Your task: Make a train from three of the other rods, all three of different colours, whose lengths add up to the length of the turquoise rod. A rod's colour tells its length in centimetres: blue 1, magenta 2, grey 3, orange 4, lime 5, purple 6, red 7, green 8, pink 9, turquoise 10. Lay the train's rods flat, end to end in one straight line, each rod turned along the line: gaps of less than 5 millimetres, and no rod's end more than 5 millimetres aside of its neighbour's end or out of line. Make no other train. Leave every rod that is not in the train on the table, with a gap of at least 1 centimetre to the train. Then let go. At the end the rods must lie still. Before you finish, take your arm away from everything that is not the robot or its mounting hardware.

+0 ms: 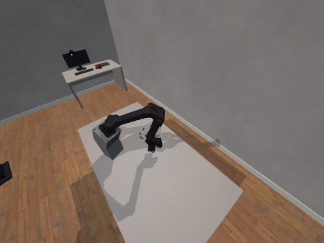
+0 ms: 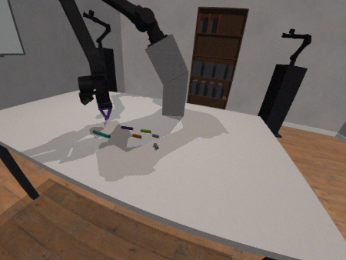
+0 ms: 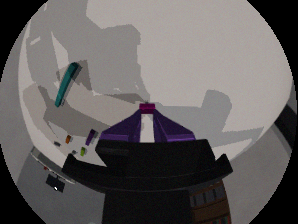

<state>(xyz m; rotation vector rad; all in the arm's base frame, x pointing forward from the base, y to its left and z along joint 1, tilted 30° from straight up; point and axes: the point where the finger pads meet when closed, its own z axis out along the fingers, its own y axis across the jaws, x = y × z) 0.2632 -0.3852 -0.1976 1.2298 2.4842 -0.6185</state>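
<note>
My fingers are clamped on a small magenta rod (image 3: pixel 147 107), tip just poking out at frame centre in wrist view. It's short, stiff, prob light and slick, so I'd grip mid-length w/ flat faces. In ext view my gripper (image 2: pixel 104 113) hangs just above the table (image 2: pixel 231 185), left of centre. Turquoise rod (image 2: pixel 101 134) lies just below it; purple rod (image 2: pixel 127 128), lime rod (image 2: pixel 145 131), orange rod (image 2: pixel 136 135), grey rods (image 2: pixel 155 135) off to the right.
</note>
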